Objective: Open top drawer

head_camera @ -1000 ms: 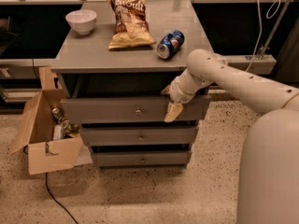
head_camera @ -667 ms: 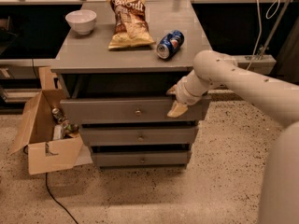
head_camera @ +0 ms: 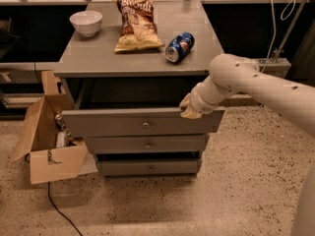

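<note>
The top drawer (head_camera: 113,123) is the widest grey front of three, with a small round metal knob (head_camera: 145,125) at its centre. It stands pulled out a little from the cabinet, with a dark gap behind its top edge. My gripper (head_camera: 189,109) sits at the drawer's upper edge, right of the knob, its tan fingers hooked over the rim. The white arm comes in from the right.
On the grey cabinet top (head_camera: 98,53) lie a white bowl (head_camera: 86,22), a chip bag (head_camera: 137,23) and a blue can (head_camera: 179,46) on its side. An open cardboard box (head_camera: 47,146) stands on the floor at the left, with a black cable (head_camera: 59,208) beside it.
The gripper has moved outward with the drawer, still at its top edge. The top drawer now stands further out than before.
</note>
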{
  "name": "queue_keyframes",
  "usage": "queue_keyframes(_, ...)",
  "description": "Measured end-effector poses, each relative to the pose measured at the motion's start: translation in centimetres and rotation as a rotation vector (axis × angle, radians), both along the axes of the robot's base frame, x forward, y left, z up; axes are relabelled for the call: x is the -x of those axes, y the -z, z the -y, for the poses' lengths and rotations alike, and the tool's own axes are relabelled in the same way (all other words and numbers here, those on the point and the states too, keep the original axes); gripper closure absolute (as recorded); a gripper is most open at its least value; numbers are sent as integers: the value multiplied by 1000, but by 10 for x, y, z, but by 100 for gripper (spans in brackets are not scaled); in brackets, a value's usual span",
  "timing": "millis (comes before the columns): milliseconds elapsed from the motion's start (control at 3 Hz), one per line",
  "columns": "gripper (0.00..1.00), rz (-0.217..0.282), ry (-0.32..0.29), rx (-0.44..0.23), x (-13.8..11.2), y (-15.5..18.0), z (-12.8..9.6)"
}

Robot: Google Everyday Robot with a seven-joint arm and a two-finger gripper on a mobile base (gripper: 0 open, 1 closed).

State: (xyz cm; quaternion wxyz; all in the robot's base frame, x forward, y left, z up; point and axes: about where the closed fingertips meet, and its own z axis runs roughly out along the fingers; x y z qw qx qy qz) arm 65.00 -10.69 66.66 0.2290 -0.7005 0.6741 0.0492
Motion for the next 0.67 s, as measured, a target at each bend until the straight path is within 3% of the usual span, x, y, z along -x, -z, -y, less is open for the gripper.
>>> queue_keyframes(333,100,0,0,0,0,-3,-1)
queue_keyframes(667,74,0,0,0,0,-3,-1)
